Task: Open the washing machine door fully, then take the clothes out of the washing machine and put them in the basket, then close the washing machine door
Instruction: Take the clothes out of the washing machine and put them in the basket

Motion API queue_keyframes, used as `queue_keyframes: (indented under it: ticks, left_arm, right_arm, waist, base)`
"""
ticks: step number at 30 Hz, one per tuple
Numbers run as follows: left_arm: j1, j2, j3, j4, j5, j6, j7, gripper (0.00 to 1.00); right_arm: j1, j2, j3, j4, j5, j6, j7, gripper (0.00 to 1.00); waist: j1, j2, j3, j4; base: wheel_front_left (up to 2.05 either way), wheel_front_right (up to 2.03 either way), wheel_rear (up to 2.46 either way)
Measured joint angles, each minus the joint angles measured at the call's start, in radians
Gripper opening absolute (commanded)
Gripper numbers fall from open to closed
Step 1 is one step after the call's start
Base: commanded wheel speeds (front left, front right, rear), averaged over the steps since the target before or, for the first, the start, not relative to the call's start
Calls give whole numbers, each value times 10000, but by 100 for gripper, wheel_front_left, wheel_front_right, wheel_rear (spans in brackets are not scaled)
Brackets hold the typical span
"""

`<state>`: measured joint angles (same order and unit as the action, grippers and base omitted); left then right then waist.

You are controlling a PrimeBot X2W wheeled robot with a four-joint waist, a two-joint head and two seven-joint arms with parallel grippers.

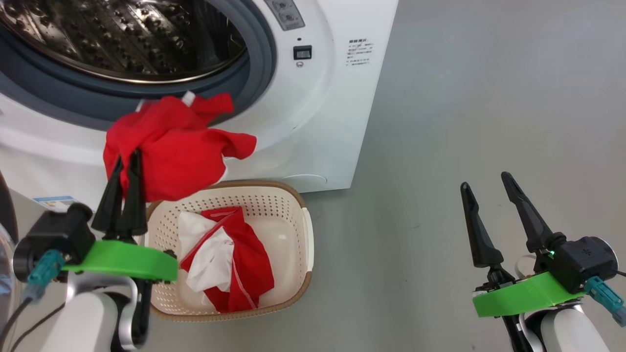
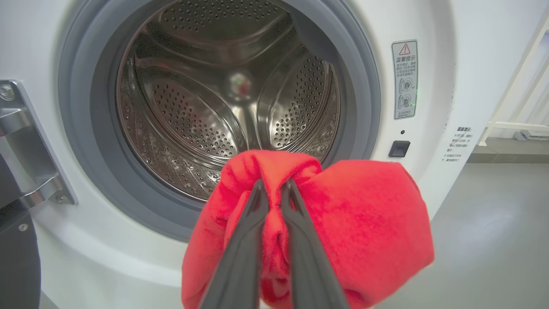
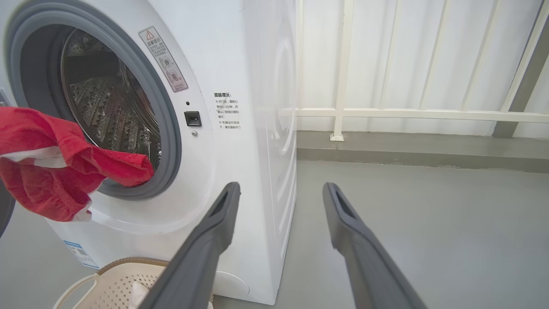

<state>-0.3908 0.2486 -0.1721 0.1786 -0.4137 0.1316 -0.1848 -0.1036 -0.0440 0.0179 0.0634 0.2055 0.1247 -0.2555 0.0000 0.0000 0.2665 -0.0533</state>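
The washing machine point(image 1: 318, 122) stands with its steel drum point(image 2: 223, 98) exposed. The washing machine door point(image 2: 17, 257) is swung open at the left, mostly out of frame beyond its hinge point(image 2: 30, 146). My left gripper point(image 1: 128, 156) is shut on a red garment point(image 1: 181, 151) of the clothes, hanging in front of the gasket and just above the basket's back left corner; the fingers point(image 2: 253, 240) pinch a fold of the fabric point(image 2: 364, 214). The cream basket point(image 1: 274, 186) sits on the floor against the machine, with another red-and-white garment point(image 1: 244, 264) inside. My right gripper point(image 1: 485, 180) hovers open and empty to the right.
Bare grey floor point(image 1: 464, 98) spreads right of the machine and basket. A white railing point(image 3: 343, 111) and panelled wall stand behind the machine's right side. The basket's handle point(image 3: 77, 287) shows below the held garment point(image 3: 47, 171) in the right wrist view.
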Motion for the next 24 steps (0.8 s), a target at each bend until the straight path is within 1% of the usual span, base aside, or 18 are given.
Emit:
queue_keyframes:
  ticks: [8,13,15,18,21,24]
  left_arm:
    - [789,-48,-171,-1356,2,378,224,0]
    - [1131,-52,-236,-1475,2,504,353,0]
    - [1170,-82,-263,-1290,0,535,351,0]
    - [1166,-146,-343,-541,6,535,194,0]
    - [1103,-380,-479,222,-2,512,56,0]
    - [851,-608,-531,1151,-159,368,-121,0]
  right_arm:
    - [38,2,-36,-33,0,0,0,100]
    - [235,2,-27,-44,0,0,0,100]
    - [234,4,-13,-56,0,0,0,100]
    - [234,4,21,-63,0,0,0,100]
    - [232,2,36,-69,0,0,0,100]
    - [229,4,96,-77,0,0,0,100]
  waist:
    - [0,0,-162,76]
    - [0,0,-264,69]
    - [0,0,-253,66]
    - [0,0,-176,42]
    - [0,0,-81,26]
    - [0,0,41,1]
  base:
    - [0,0,0]
    - [0,0,0]
    - [0,0,0]
    - [0,0,0]
    - [0,0,0]
    - [0,0,0]
